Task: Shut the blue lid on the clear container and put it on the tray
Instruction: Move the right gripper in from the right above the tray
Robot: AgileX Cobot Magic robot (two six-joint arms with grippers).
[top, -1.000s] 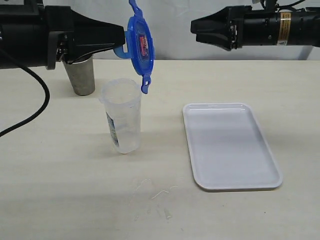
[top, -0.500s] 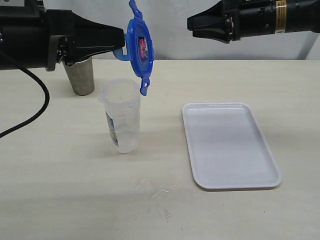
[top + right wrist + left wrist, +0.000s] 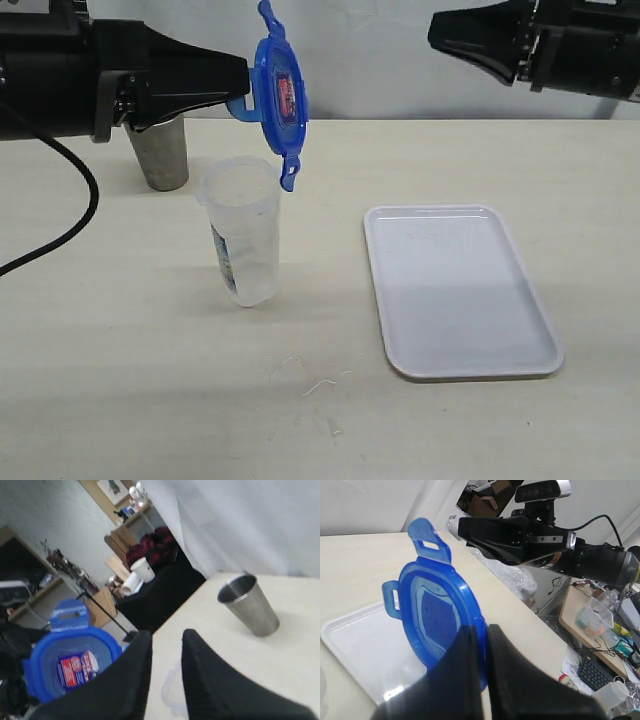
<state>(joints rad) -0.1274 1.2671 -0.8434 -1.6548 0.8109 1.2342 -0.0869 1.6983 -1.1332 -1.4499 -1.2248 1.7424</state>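
One edge of blue lid (image 3: 434, 611) hidden in clamped left pincer (image 3: 482, 630); right pincer (image 3: 166, 636) narrow, empty.

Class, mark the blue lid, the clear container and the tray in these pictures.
blue lid (image 3: 281, 98): exterior view, its stickered face.
clear container (image 3: 245, 238): exterior view, mid wall.
tray (image 3: 460, 295): exterior view, bare floor.

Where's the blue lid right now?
Exterior view, left of centre: the blue lid hangs on edge in the left gripper, off the table, just above the open clear container.
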